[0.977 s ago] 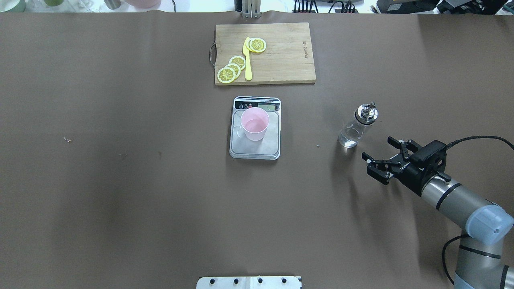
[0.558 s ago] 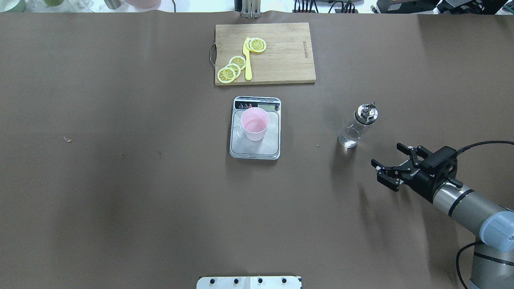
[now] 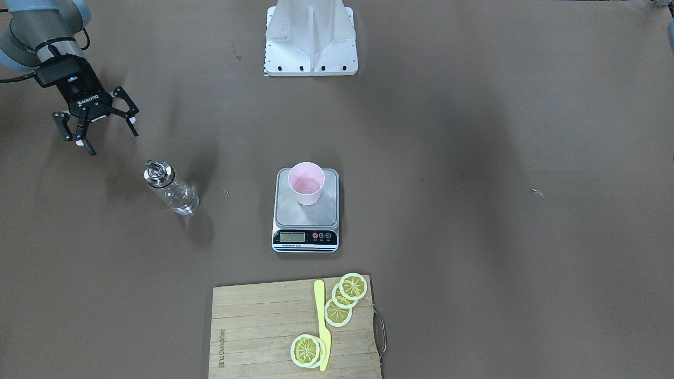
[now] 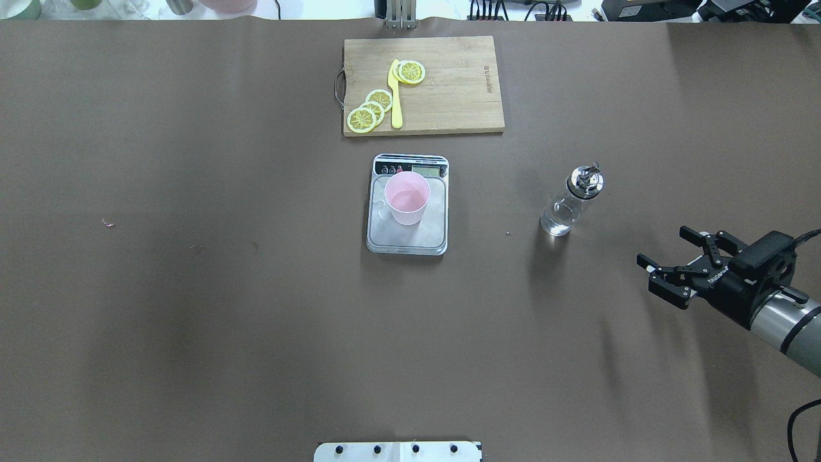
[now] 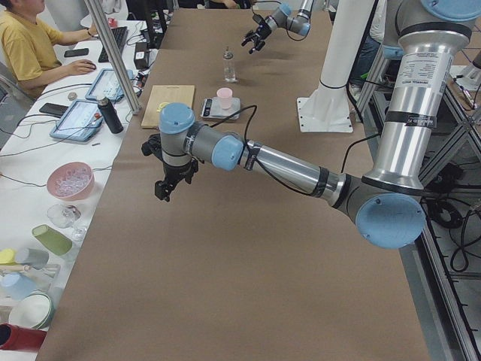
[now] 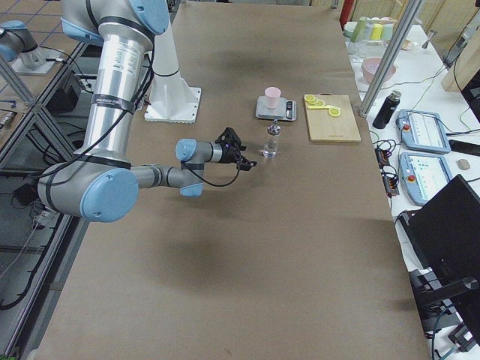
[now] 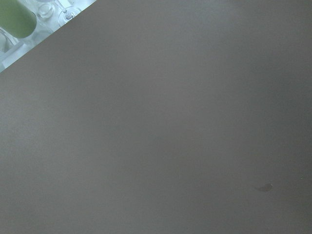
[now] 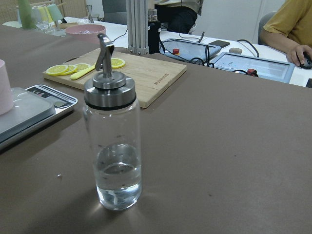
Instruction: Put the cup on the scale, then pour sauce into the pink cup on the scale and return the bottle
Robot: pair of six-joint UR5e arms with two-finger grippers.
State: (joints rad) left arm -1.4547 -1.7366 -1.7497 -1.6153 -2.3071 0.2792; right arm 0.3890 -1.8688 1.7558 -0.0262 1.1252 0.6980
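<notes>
Wooden cutting board [image 4: 449,96]: lemon slices [image 4: 380,99] either side of yellow knife [image 4: 396,102].

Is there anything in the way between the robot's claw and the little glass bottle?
No, nothing visible. The right gripper is open and apart from the bottle, and only bare brown table lies between them. The scale and cup stand off on the bottle's other side.

2 arms, left arm [image 5: 285,162] and right arm [image 4: 779,321], in brushed silver tubing, with pale blue caps at the joints and black rings at the seams. Small black print, too fine to read, down the upright silver links. Black left gripper [image 5: 160,197] and right gripper [image 4: 662,244], white ROBOTIQ lettering on the right one. Thin black cable [image 4: 809,233] off the wrist. White pedestal base [image 3: 310,37], 4 black bolts along its edge.
</notes>
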